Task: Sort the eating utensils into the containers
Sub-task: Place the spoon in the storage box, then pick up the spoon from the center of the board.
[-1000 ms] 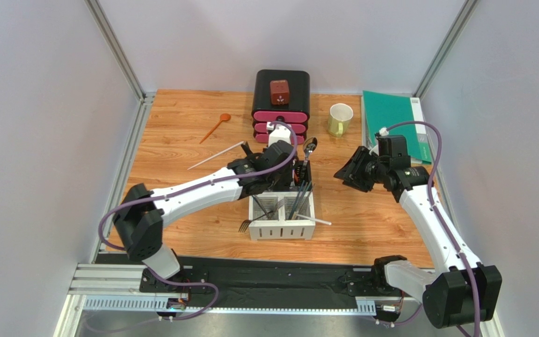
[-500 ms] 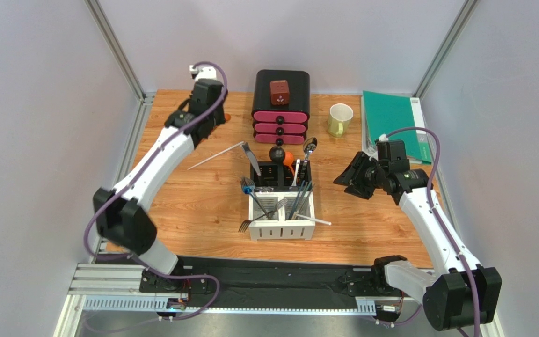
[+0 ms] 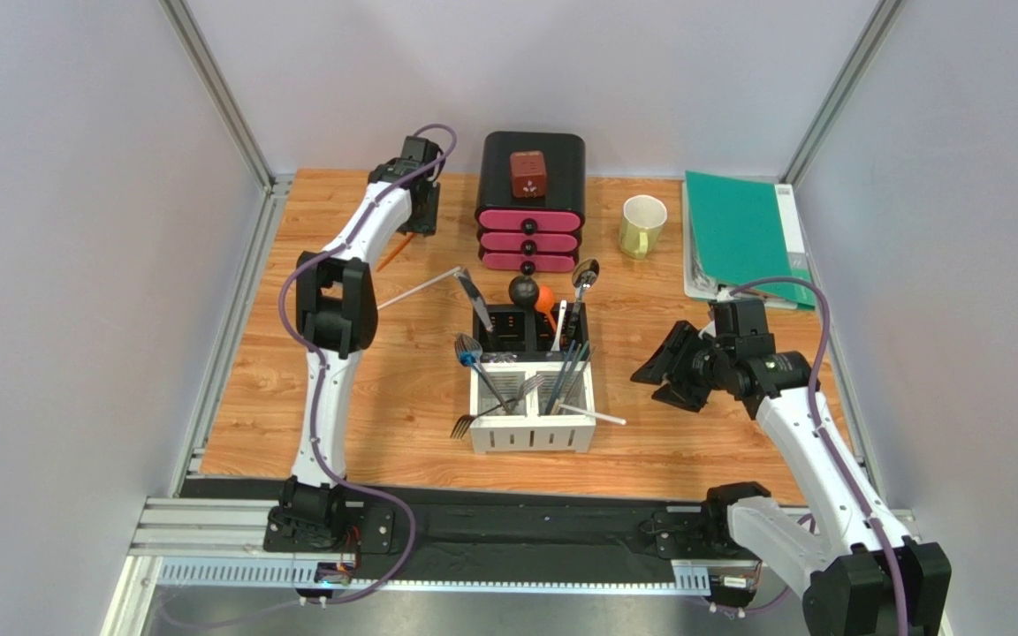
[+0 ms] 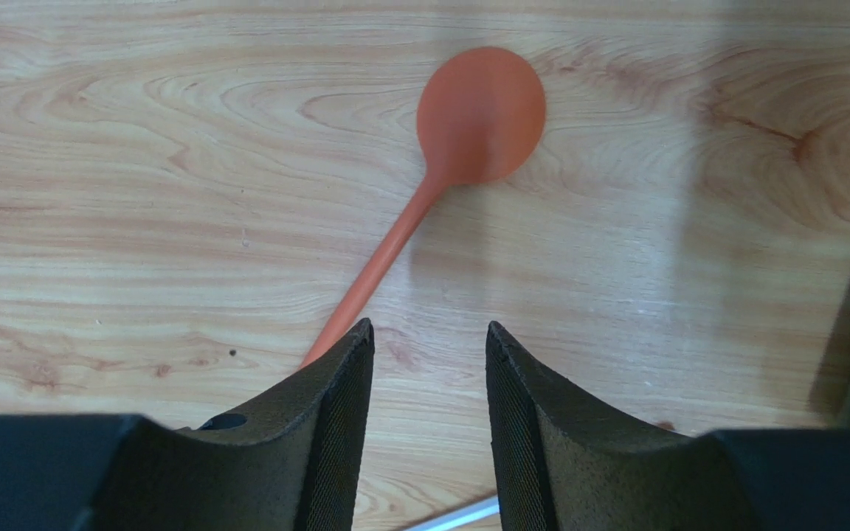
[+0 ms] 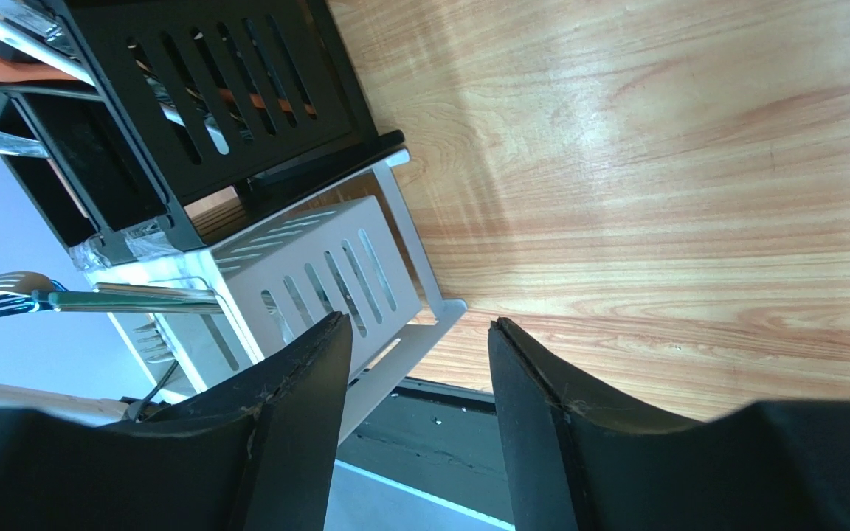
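The left gripper has been moved from the caddy to the upper left of the top view. It is held open and empty over the handle of the orange plastic spoon, so a pickup is judged next. The right gripper is likewise open and empty.

Left arm and right arm show white shells, black joints, purple cables, textured black jaws.
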Robot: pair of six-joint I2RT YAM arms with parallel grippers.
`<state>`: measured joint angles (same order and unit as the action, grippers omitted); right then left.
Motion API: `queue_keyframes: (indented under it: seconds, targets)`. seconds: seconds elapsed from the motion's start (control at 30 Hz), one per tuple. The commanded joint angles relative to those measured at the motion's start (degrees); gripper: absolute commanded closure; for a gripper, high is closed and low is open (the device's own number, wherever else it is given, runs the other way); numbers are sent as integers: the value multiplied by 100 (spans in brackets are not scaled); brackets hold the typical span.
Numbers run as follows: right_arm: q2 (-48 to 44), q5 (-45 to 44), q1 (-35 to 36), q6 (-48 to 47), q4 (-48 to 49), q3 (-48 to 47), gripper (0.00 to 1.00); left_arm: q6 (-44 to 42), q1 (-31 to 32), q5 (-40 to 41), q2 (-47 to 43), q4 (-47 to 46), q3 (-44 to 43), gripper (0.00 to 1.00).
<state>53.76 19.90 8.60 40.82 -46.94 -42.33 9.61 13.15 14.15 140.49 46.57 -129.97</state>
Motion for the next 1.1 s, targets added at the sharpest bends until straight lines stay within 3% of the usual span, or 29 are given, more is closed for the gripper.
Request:
queue_keyframes:
  seconds: [0.0, 0.13, 0.6, 0.87, 0.97, 1.0, 1.07]
  targets:
    - [-67, 58, 19, 111, -8, -12, 46, -231, -313, -247, 5, 292, -441, 51]
    - [204, 58, 10, 41, 53, -117, 46, -450, -374, -44, 23, 213, -388, 51]
    - [802, -13, -8, -206, -17, -794, 48, -934, -691, -1177, 585, 678, -872, 52]
    - [750, -65, -148, -267, -123, -830, 48, -987, -717, -1371, 945, 1082, -1188, 53]
    - [733, -57, -183, -267, -149, -830, 48, -1136, -717, -1380, 998, 1214, -1188, 60]
    - [733, -56, -192, -267, -149, -839, 48, -1154, -717, -1502, 1016, 1249, -1180, 69]
    - [733, -56, -201, -267, -149, -847, 48, -1180, -717, -1608, 1060, 1346, -1127, 71]
